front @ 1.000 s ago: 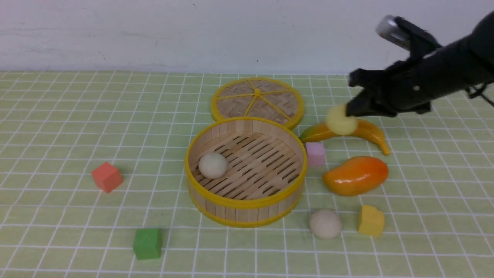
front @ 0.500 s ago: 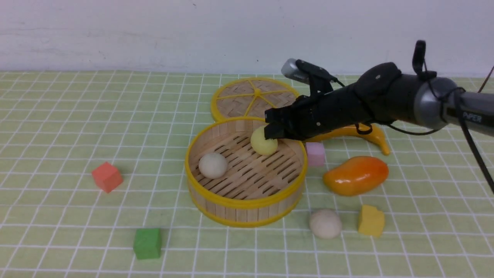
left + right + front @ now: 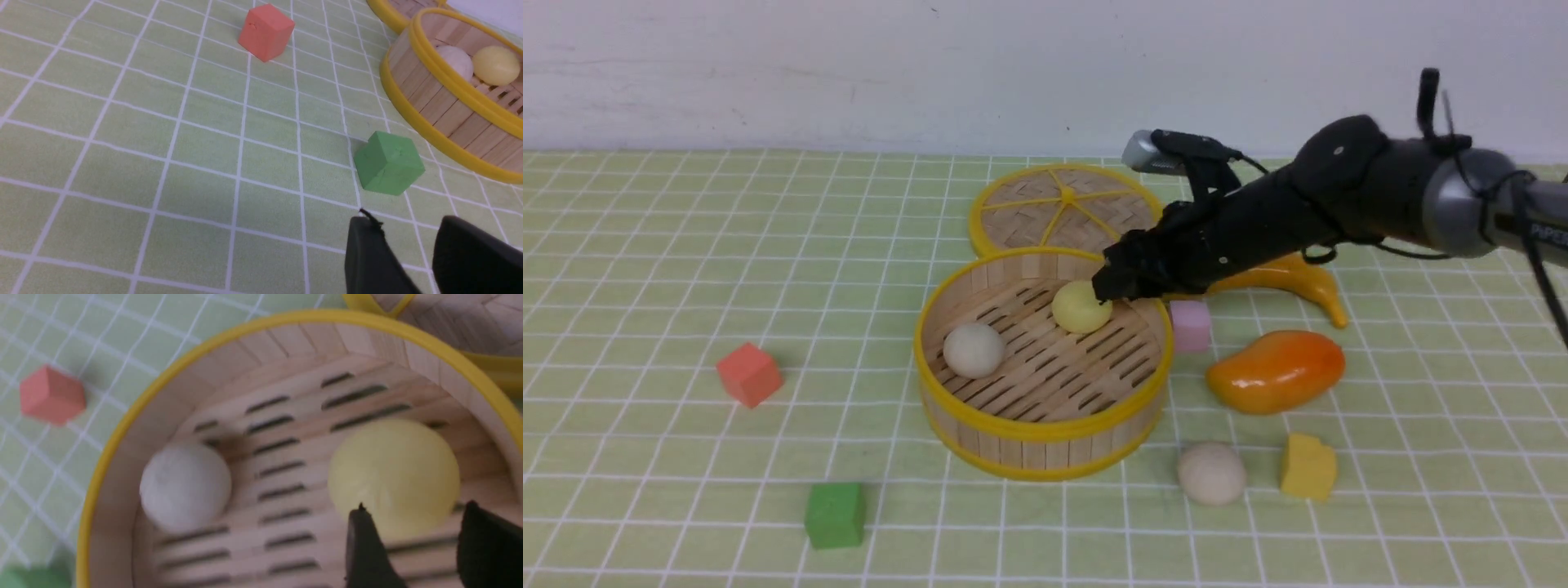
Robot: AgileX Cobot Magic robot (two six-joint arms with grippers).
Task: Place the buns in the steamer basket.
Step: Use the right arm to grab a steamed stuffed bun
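Note:
The steamer basket (image 3: 1045, 429) stands mid-table. Inside it lie an off-white bun (image 3: 974, 349) at the left and the pale yellow bun (image 3: 1081, 307) at the far right, on the slats. My right gripper (image 3: 1112, 286) hovers at the basket's far right rim, just behind the yellow bun. In the right wrist view its fingers (image 3: 414, 508) stand apart, with the yellow bun (image 3: 392, 473) just beyond the tips. A second off-white bun (image 3: 1211, 473) lies on the cloth, front right of the basket. My left gripper (image 3: 404, 222) is open and empty over the cloth near the green cube (image 3: 388, 167).
The woven lid (image 3: 1066, 212) lies behind the basket. A banana (image 3: 1298, 278), pink cube (image 3: 1191, 324), mango (image 3: 1276, 370) and yellow cube (image 3: 1307, 467) sit to the right. A red cube (image 3: 749, 373) and the green cube (image 3: 834, 514) sit to the left.
My right arm carried the yellow bun leftward from above the banana into the basket. The bun now rests on the slats and the gripper has drawn back slightly.

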